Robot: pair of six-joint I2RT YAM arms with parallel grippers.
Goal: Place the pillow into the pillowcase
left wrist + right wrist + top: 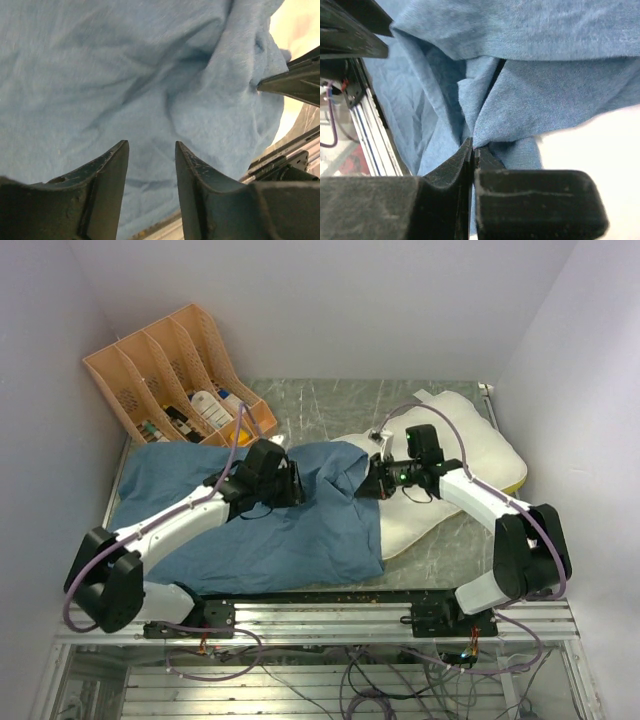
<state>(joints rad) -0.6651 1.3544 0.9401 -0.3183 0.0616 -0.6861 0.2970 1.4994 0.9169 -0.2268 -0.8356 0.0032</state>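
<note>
My right gripper (472, 147) jaws pressed together on a fold of the blue pillowcase (530, 90) near its three o'clock edge, my left gripper (151, 147) jaws partly apart just above the wrinkled cloth, cream pillow (470, 440) at three o'clock of the pillowcase, its nine o'clock end overlapped by blue fabric

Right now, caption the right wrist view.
Right gripper, jaws shut on a fold of blue fabric pillowcase, cream-white pillow alongside.

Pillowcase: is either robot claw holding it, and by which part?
The right gripper is shut on a fold at the edge of the pillowcase, beside the pillow. The left gripper has its jaws apart over the cloth, holding nothing.
</note>
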